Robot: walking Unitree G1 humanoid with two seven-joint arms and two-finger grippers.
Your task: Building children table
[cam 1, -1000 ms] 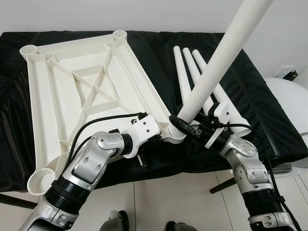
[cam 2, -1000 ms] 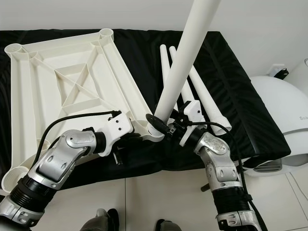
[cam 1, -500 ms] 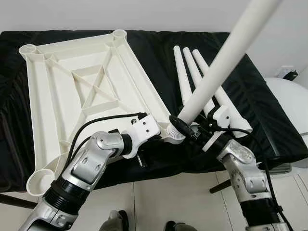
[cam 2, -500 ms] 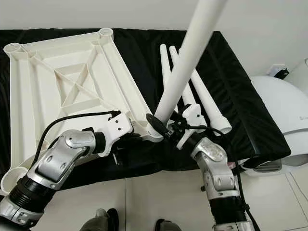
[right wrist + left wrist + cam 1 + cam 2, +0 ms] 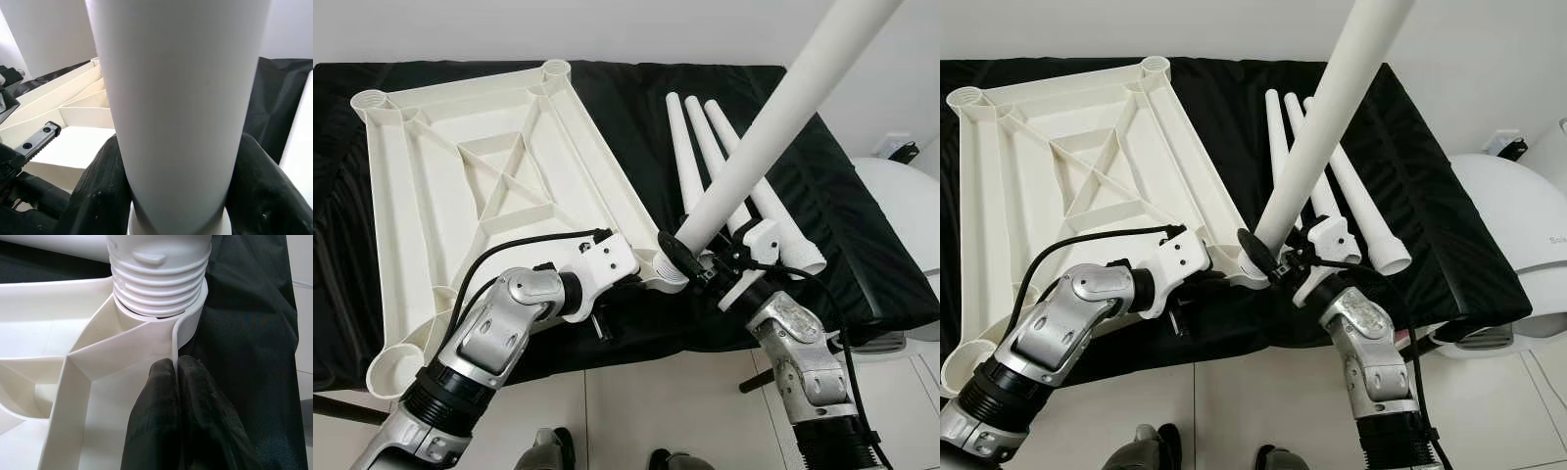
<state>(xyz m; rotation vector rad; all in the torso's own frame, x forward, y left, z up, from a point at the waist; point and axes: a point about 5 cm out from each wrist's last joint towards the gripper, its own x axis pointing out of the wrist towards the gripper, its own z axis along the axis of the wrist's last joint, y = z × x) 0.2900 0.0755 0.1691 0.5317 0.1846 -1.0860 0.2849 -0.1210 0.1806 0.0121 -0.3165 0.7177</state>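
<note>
The white table top [image 5: 489, 186] lies upside down on a black-covered surface [image 5: 862, 255]. A long white leg [image 5: 773, 117] stands tilted up and to the right in the table top's near right corner socket [image 5: 193, 318]. Its threaded end [image 5: 156, 289] sits in that socket. My right gripper [image 5: 700, 262] is shut on the leg just above the socket, with one black finger [image 5: 98, 196] on each side of it. My left gripper [image 5: 176, 363] is shut on the table top's rim right beside the socket. Three spare legs [image 5: 700, 147] lie side by side on the cloth.
A rounded white appliance [image 5: 906, 230] stands at the right beyond the covered surface. A white wall runs behind. Pale tiled floor [image 5: 656, 401] lies below the near edge, where both my forearms reach up.
The leg's upper end has leaned a little further right. My right forearm has swung inward and stands steeper under the leg. The left arm and table top have stayed put.
</note>
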